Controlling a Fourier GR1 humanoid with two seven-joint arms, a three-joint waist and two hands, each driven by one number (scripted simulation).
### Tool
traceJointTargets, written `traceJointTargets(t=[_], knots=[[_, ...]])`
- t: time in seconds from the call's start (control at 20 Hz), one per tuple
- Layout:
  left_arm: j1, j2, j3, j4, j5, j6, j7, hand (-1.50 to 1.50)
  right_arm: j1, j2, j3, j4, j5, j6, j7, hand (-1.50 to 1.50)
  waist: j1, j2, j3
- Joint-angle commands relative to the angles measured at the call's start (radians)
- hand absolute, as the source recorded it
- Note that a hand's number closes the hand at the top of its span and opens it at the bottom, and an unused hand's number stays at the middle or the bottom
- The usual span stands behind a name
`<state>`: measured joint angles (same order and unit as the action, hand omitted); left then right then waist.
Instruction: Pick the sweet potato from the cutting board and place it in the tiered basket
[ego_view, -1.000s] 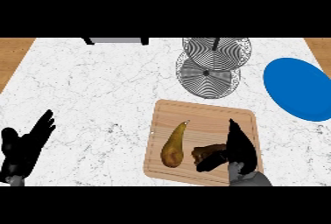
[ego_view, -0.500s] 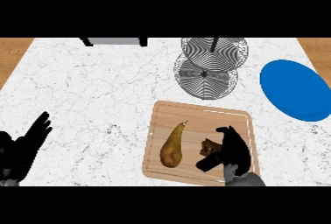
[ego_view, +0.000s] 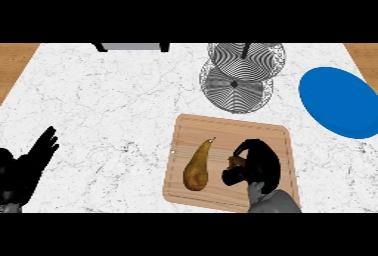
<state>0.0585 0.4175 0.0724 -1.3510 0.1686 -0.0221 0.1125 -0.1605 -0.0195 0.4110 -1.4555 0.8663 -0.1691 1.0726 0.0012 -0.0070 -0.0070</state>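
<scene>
Fingers (ego_view: 247, 148) of the right hand (ego_view: 258, 167) were curled round the sweet potato (ego_view: 236, 162), mostly hidden, on the cutting board (ego_view: 229, 132) at five o'clock. The pear (ego_view: 197, 166) was seen just beside it, toward nine o'clock. At eight o'clock, the left hand (ego_view: 26, 167) was held open over the tabletop (ego_view: 111, 105). The tiered basket (ego_view: 240, 75) stood at twelve o'clock, the blue plate (ego_view: 338, 101) at two o'clock.

Pear (ego_view: 198, 166) (upright-ish), blue plate (ego_view: 338, 101)
</scene>
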Motion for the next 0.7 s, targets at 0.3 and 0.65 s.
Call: traceJointTargets(t=[0.3,0.65], knots=[[-0.089,-0.026,-0.077,0.004,-0.037,-0.032,0.013,0.0,-0.404,0.019,0.45,0.08,-0.013,0.017,0.17,1.5,0.143,0.019,0.004],[-0.1,-0.04,-0.075,0.036,-0.035,-0.024,0.031,0.0,-0.656,0.019,0.457,0.078,0.04,-0.016,0.346,1.5,0.112,0.0,0.002]])
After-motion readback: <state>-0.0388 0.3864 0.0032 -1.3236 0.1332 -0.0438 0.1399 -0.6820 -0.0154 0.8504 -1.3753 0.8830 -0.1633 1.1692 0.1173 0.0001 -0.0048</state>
